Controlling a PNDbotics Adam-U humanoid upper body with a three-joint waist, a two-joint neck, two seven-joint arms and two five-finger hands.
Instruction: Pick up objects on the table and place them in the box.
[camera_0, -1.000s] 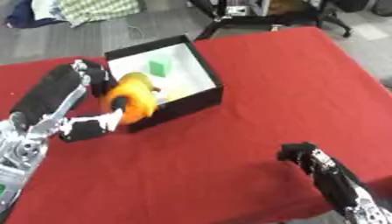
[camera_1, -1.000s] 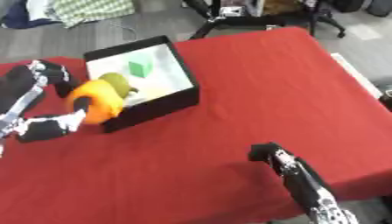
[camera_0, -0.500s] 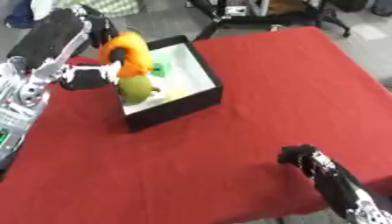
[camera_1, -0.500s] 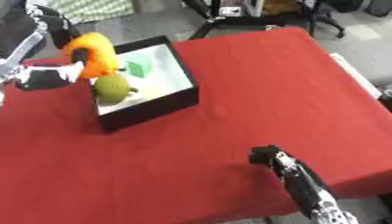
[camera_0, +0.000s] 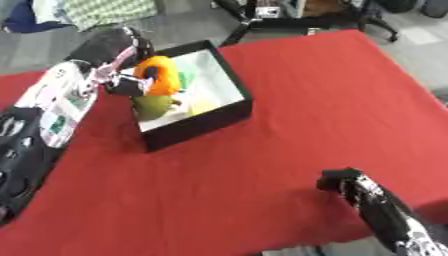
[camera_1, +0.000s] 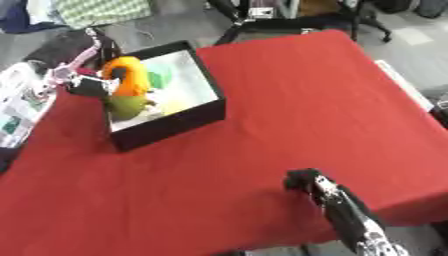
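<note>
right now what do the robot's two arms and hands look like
The left arm is bulky, with white panels carrying small green and dark markings, black housings lower down, and pinkish-white cabling running up to a dark left hand. The right arm is slimmer, black speckled with silver and white joints, ending in a compact black right hand.

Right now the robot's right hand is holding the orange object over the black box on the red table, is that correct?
Not quite: the left hand holds the orange object over the black box, as the left eye view shows. The right hand is over the red table nearer the front.
</note>
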